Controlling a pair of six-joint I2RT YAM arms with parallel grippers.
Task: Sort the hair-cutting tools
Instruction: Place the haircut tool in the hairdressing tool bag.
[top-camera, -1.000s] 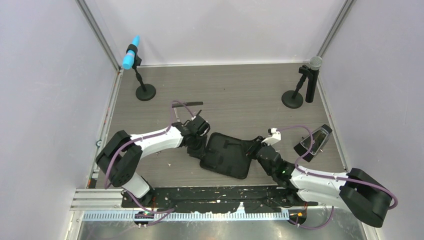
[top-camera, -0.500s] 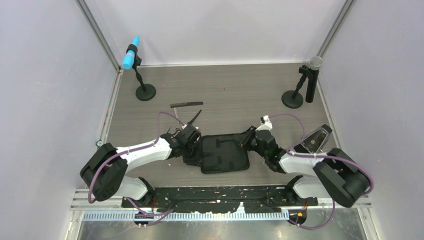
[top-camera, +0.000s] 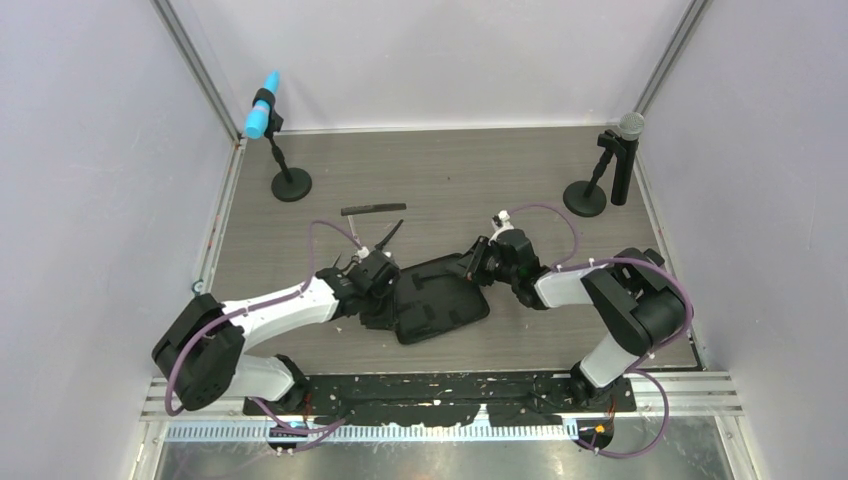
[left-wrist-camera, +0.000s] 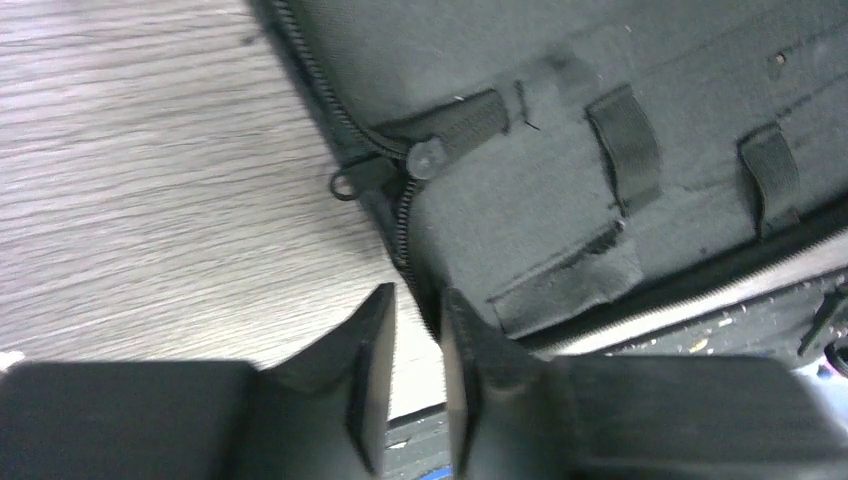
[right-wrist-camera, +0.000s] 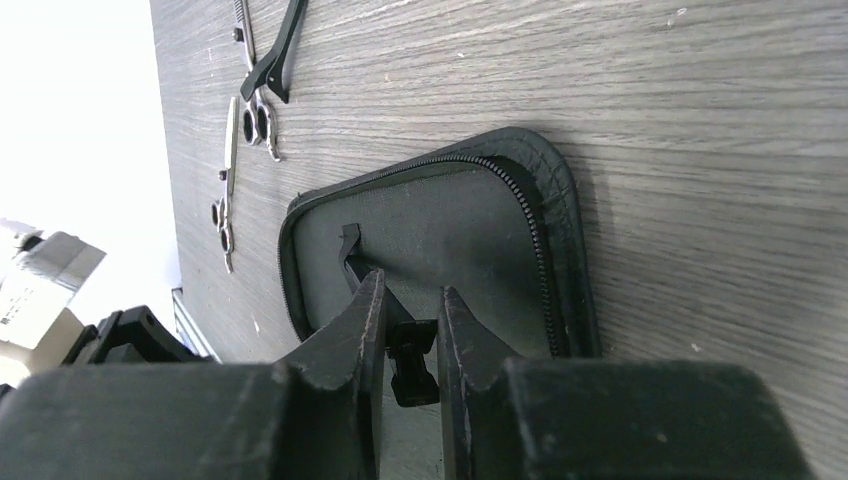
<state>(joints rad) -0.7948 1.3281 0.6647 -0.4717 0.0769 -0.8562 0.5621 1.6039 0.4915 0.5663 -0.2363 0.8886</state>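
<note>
Two slim silver scissors (right-wrist-camera: 231, 150) with ring handles and a black clip (right-wrist-camera: 285, 45) lay on the table (right-wrist-camera: 700, 150) beside the zip case (right-wrist-camera: 440, 230). The right gripper (right-wrist-camera: 411, 290) gripped its black tab (right-wrist-camera: 412, 352); the left gripper (left-wrist-camera: 418, 295) was slightly open at its zipped edge.

- At table (top-camera: 480, 165) centre, towards the near edge: zip case (top-camera: 440, 300), flat.
- Behind the case, to its left, well apart: comb (top-camera: 374, 210), crosswise.
- Between comb and case: clip (top-camera: 391, 234).
- Beside the clip, off the case's left end: scissors (right-wrist-camera: 262, 105), then second scissors (right-wrist-camera: 226, 190).
- At rear corners: left microphone (top-camera: 291, 185), right microphone (top-camera: 586, 198).
</note>
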